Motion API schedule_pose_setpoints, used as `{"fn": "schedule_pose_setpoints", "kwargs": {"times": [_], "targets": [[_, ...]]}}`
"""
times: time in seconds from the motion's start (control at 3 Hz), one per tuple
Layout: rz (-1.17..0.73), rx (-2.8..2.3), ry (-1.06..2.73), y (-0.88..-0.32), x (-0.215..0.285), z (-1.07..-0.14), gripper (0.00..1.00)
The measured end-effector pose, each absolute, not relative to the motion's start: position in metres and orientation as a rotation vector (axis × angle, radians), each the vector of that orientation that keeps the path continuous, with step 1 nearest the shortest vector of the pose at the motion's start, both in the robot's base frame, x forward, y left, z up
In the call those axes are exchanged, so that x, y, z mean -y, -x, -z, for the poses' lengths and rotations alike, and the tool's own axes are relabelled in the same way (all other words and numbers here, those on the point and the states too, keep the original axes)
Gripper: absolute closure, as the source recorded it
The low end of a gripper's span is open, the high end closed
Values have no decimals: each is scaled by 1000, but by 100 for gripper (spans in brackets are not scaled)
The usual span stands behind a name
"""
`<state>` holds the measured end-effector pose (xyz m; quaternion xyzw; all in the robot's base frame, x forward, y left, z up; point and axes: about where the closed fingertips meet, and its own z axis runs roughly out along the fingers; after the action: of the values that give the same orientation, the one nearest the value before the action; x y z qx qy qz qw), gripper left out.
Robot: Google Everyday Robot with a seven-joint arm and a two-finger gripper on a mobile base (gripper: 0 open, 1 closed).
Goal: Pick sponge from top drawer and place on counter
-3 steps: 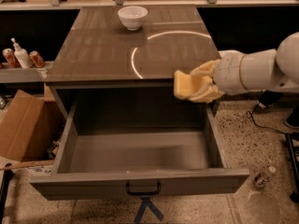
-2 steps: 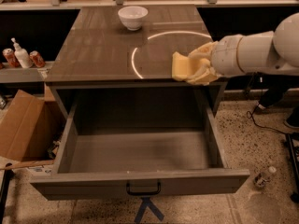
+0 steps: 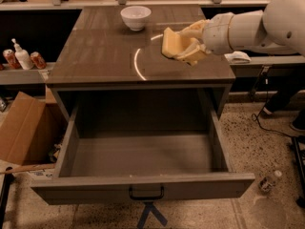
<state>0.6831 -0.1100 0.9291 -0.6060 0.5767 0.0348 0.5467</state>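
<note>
Over the right side of the desk (image 3: 95,56), about midway between its far and near edges, the pincer (image 3: 188,46) is opening to let go of the sponge (image 3: 171,43), its pale fingers (image 3: 196,28) still around the sponge's right part. The arm (image 3: 248,26) comes in from beyond the right edge, roughly level. The sponge stands on edge rather than lying flat, with one broad face turned toward the left edge and its top leaning slightly to the far side; its long axis seems nearer upright than level, though the fingers hide too much to be sure. It is clear of the desk. A white bowl (image 3: 136,17) sits near the far edge, left of the sponge and apart from it. An arc of light (image 3: 137,66) gleams on the desk toward the near edge, left of the sponge. Below the near edge the drawer (image 3: 143,156) is pulled fully out, its black handle (image 3: 146,193) centred on the front panel. Past the left edge a low shelf (image 3: 28,74) carries a bottle (image 3: 21,56) and two cans (image 3: 37,59), and a cardboard box (image 3: 24,128) leans on the floor below. Past the right edge lies a white cloth (image 3: 237,57).
</note>
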Motion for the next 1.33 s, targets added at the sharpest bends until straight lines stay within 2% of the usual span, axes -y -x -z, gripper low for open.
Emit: {"fn": "schedule_pose_setpoints", "kwargs": {"times": [0.67,1.0,1.33], "targets": [[-233,-1378,1413,-722,79,-918,35],[-270,-1407,1437,-731,67,-908,3],[-260,-1439,1484,-729,66,-899,0]]}}
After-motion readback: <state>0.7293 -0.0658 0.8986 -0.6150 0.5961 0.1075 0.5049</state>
